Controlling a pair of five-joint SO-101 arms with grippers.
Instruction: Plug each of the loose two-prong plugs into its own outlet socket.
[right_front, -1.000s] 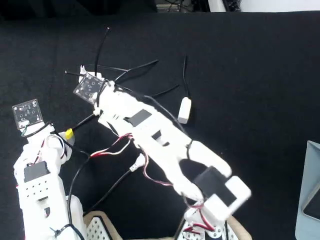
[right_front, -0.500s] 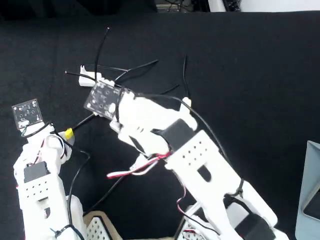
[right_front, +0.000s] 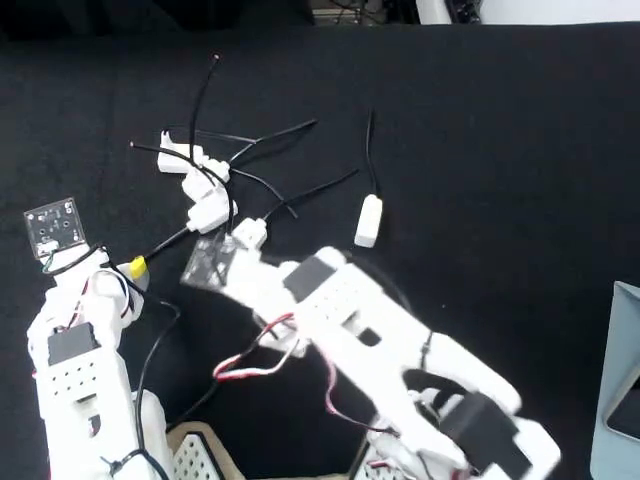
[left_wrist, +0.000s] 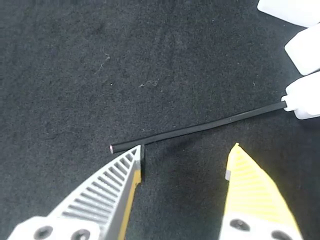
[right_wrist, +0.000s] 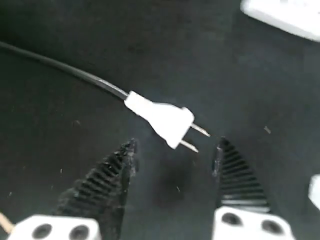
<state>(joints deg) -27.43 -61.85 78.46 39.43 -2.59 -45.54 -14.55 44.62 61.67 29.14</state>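
On the black cloth table, up and left of the middle, four white plastic connector bodies lie close together with thin black leads fanning out from them; whether they are sockets or plugs cannot be told. A separate white oblong connector on its own lead lies well apart to the right. A grey box stands at the table's right edge.

A thin black cable runs from one of the four bodies toward the left gripper. Its cut end lies just at the tip of the grey ribbed finger, and the jaws are spread wide. The left arm stands folded at the near left corner.

The small white two-prong plug lies flat on the cloth, between the cluster and the near edge. The right arm stretches diagonally from the near edge toward it. The right gripper hovers with its black fingers parted. The plug lies just beyond the tips and between them, its prongs bare and untouched.
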